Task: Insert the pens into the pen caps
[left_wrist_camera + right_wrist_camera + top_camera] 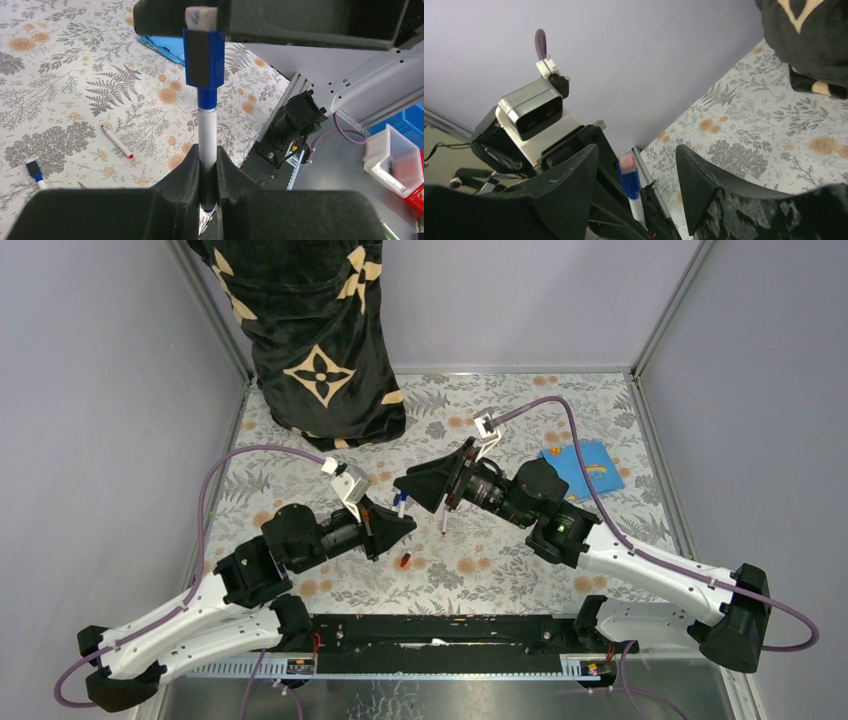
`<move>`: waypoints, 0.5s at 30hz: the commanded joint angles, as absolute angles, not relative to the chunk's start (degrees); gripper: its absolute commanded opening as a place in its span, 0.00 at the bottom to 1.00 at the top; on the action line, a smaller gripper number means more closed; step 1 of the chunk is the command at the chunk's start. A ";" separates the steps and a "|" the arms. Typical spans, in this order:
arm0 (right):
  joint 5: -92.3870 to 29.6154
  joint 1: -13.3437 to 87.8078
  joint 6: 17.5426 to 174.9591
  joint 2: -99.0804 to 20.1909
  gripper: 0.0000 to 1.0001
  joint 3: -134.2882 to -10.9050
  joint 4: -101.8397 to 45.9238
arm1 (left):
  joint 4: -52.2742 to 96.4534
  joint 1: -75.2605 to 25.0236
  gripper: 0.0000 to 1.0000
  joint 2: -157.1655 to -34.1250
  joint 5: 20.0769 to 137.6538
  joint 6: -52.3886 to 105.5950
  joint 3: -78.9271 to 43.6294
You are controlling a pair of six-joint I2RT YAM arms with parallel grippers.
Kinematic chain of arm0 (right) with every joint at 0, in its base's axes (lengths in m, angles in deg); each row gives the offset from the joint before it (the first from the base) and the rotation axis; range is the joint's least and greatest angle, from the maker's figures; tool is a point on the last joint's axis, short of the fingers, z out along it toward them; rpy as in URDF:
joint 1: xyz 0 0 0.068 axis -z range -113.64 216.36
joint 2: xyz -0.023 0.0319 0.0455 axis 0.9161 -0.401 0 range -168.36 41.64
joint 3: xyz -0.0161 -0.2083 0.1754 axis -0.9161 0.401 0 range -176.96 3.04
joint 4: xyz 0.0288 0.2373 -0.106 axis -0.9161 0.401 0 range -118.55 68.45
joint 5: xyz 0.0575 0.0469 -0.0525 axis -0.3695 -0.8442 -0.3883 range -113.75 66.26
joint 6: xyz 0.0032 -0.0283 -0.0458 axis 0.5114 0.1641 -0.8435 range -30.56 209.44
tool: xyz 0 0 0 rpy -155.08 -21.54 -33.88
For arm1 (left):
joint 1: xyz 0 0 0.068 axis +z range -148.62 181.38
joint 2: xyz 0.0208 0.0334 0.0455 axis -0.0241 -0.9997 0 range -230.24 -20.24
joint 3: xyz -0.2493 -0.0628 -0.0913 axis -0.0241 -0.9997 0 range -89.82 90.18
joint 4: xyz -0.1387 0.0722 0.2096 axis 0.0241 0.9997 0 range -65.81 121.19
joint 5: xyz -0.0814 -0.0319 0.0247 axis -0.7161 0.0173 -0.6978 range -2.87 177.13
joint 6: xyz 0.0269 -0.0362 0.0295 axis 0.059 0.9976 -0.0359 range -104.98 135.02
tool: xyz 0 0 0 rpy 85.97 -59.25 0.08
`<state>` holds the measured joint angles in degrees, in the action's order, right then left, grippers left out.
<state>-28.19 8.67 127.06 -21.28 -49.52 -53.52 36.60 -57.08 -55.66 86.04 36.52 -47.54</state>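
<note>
**Left tool**: closed on the white barrel of a held pen, which stands upright between its fingers. The barrel's near end sinks into the gap and is hard to make out.

**Blue cap**: seated on the far end of the held pen and topped by a pale felt pad.

**Right tool**: jaws apart, with one finger on either side of the blue cap. Its own wrist view shows clear space on both sides. The left wrist view shows only the fingers' undersides, cut off at the top edge, so contact cannot be told from there.

**Overhead:** the two tools nearly meet tip to tip, and the held pen's cap and part of its barrel show between them.

**Loose on the desk**:
- Red-tipped pen, uncapped, lies left of the left tool in its wrist view and under the right tool overhead.
- Red cap lies just beside the left tool's tip on its near side. It shows overhead only.
- Second capped pen has a blue cap and lies farther left of the left tool. It shows in the left wrist view and overhead, and its barrel runs behind the tool's body.

**Farther out:**
- Blue cloth, folded, lies beyond the right arm.
- Black patterned fabric stands at the far side, well apart from both tools.
- White bin sits off the desk's edge, right of the left tool. It holds a thin dark item too small to identify.
- A red bin and a blue bin sit beside it, both cut off, and their contents cannot be seen.
</note>
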 commanded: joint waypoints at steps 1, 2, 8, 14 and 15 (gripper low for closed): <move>-33.28 8.35 125.38 -21.49 0.65 -52.80 -54.99 | 32.79 -56.98 0.00 -55.98 85.52 36.82 -47.32; -34.02 8.35 125.20 -21.67 0.65 -53.04 -54.96 | 32.73 -56.96 0.00 -55.96 85.51 36.82 -47.35; -36.88 8.35 124.97 -22.51 0.61 -53.24 -55.23 | 32.52 -56.98 0.00 -56.05 85.55 36.91 -47.43; -36.75 8.34 125.34 -22.66 0.52 -52.42 -55.67 | 32.64 -56.99 0.00 -56.08 85.62 36.82 -47.35; -36.75 8.35 125.38 -22.62 0.50 -52.16 -55.97 | 32.67 -56.98 0.00 -56.05 85.68 36.82 -47.33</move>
